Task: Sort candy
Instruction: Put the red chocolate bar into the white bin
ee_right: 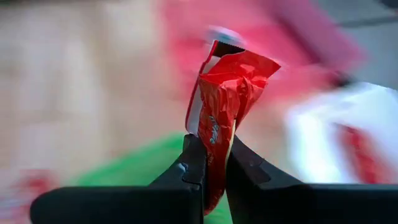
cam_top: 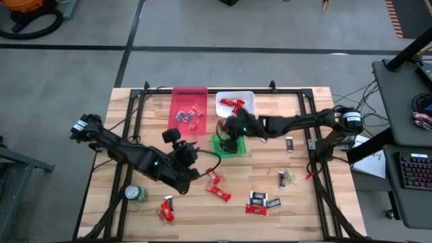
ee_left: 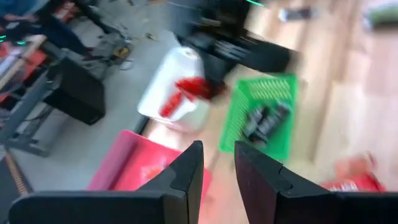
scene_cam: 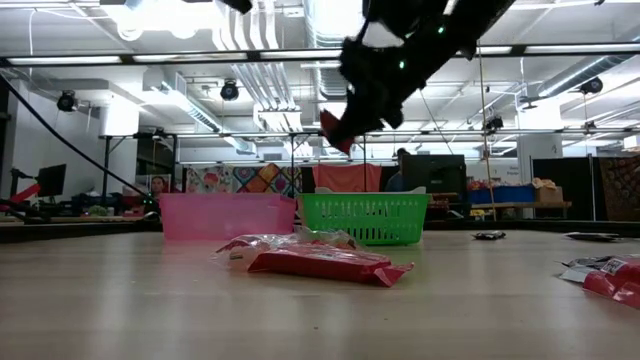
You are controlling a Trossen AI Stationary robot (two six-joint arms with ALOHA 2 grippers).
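**Right wrist view: red candy pinched, bins below**

Right wrist view shows my right gripper (ee_right: pixel 211 163) clamped on a red candy (ee_right: pixel 227 102), held by its lower end while the crinkled top flares free above my fingers. It looks light and soft, a foil wrapper that will crumple and could slide; I judge a pinch across the flat middle is surer than one on the twisted end.

From above, that gripper (cam_top: pixel 234 127) hangs over the far middle of the worktop (cam_top: pixel 304 202), by the green bin (cam_top: pixel 220 144) and white bin (cam_top: pixel 248 98), with the pink bin (cam_top: pixel 189 94) to their left. My left gripper (ee_left: pixel 217 163) stands narrowly open and empty, near the middle. Loose candies (cam_top: pixel 219 192) lie scattered along the near side, red and dark ones mixed.
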